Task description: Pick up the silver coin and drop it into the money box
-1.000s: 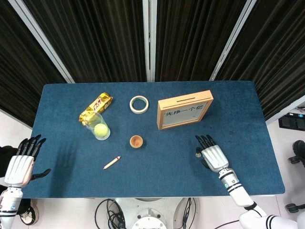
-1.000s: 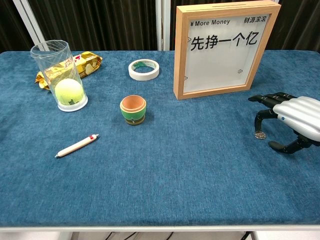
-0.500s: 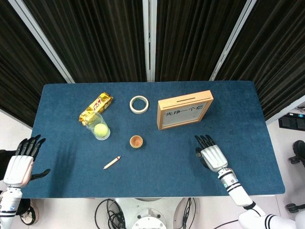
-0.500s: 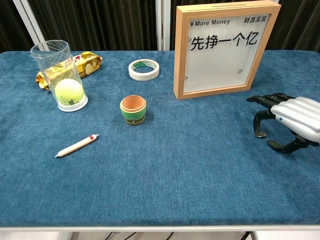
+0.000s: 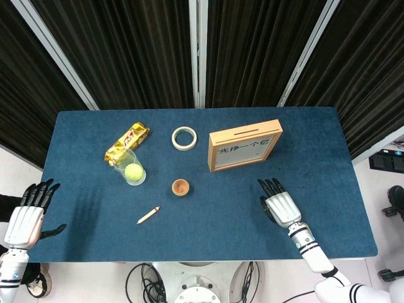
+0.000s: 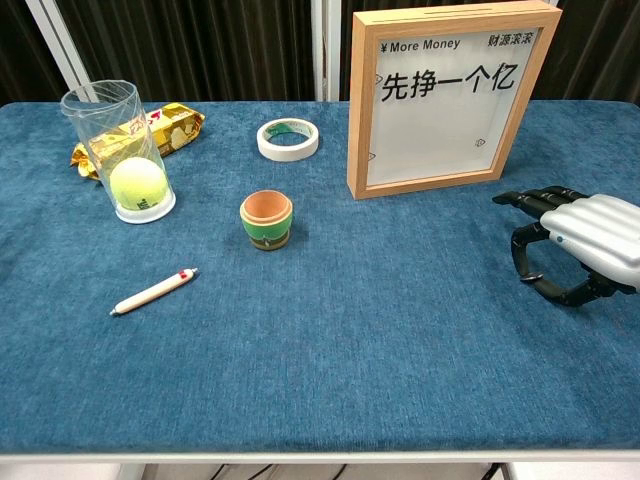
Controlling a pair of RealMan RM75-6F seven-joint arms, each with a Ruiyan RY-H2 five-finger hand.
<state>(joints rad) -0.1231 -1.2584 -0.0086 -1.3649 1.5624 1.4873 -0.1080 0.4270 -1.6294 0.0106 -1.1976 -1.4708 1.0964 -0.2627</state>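
Note:
The wooden money box (image 5: pixel 245 145) (image 6: pixel 450 95) stands upright at the back right, its slot on the top edge. In front of it, my right hand (image 5: pixel 279 205) (image 6: pixel 583 237) hovers low over the blue table (image 5: pixel 208 221). Its thumb and a fingertip (image 6: pixel 520 262) meet at the cloth where the silver coin lay. They hide the coin, and no coin shows on the cloth around them. My left hand (image 5: pixel 26 221) hangs off the table's left edge, holding nothing, fingers spread.
A small cup (image 6: pixel 266 218), a pen (image 6: pixel 153 291), a clear tube holding a tennis ball (image 6: pixel 132 165), a gold snack packet (image 6: pixel 165 125) and a tape roll (image 6: pixel 288 139) lie left of the box.
The right thumb has closed against the fingertip over the coin, which no longer shows on the cloth. The left hand has not moved.

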